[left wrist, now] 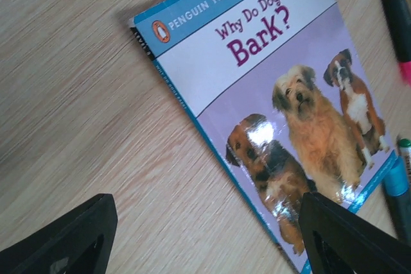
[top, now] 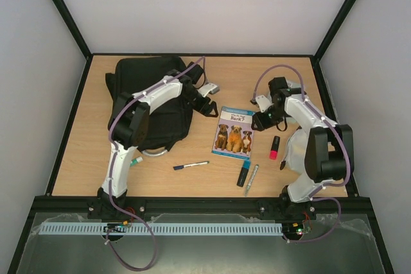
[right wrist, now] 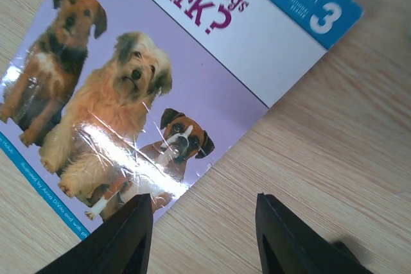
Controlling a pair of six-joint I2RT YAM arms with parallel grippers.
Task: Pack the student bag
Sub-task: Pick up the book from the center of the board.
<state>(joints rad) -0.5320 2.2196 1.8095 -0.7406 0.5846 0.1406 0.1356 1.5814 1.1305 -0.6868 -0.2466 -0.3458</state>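
**Both grippers open over the book, bag at far left**

The student bag (top: 138, 72) lies flat on the table (top: 83, 158), far-left part, and the left arm crosses over it. Its grey-white loop handle (top: 154, 153) sticks out at the near edge. A green-tipped marker (top: 136, 160) lies by the left arm, just near of the bag.

The left gripper (top: 207, 106) sits between the bag and the book (top: 233, 133). In the left wrist view its jaws are wide apart (left wrist: 205, 242) and hold nothing, with the book's left edge and bare wood below.

A blue-and-white pen (top: 191, 165) lies near of that, apart from the bag. The book is flat and face up at table centre, with three dogs on the cover (left wrist: 276, 94). A blue highlighter (top: 244, 173) and a grey pen (top: 251, 179) lie side by side just near of the book.

The right gripper (top: 257, 120) is at the book's right edge. Its jaws are apart (right wrist: 205, 235) and clamp nothing. One finger (right wrist: 122, 235) is over the cover's corner (right wrist: 160, 62), the other over wood. I can't tell whether it touches.

A pink-and-black highlighter (top: 274, 147) lies right of the book.
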